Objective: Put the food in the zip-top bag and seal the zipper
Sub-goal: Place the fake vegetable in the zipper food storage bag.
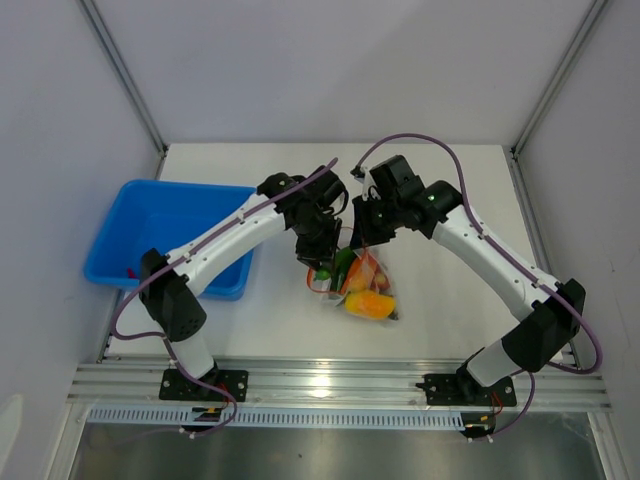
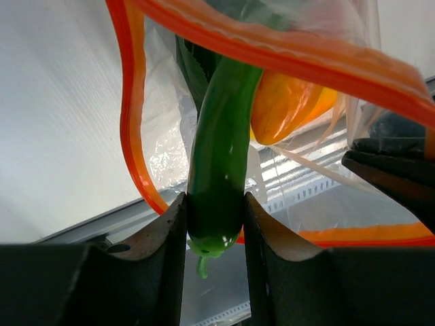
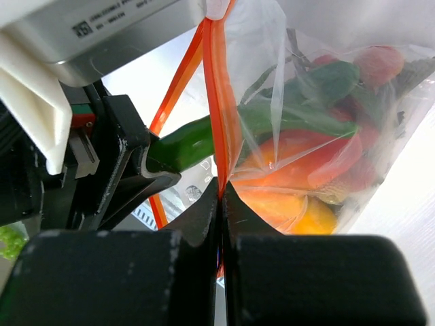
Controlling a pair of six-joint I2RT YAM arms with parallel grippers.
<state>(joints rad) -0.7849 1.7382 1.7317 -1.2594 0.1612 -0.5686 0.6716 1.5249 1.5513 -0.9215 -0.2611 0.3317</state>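
The clear zip-top bag [image 1: 365, 288] hangs at the table's middle with its mouth held open. It holds yellow-orange mangoes [image 3: 285, 197], a red piece [image 3: 380, 61] and a green pepper [image 3: 326, 81]. My right gripper [image 3: 222, 197] is shut on the red-orange zipper strip [image 3: 219, 102] at one side of the mouth. My left gripper [image 2: 215, 224] is shut on the stem end of a slim green pepper [image 2: 217, 163]. The pepper's tip passes through the loop of the zipper [image 2: 132, 115] into the bag, beside a mango [image 2: 285, 105]. Both grippers [image 1: 322, 252] [image 1: 366, 232] meet above the bag.
A blue plastic tray [image 1: 135, 225] stands at the left on the white table, under my left arm. White walls with metal posts close in the back and sides. A metal rail [image 1: 330, 385] runs along the near edge.
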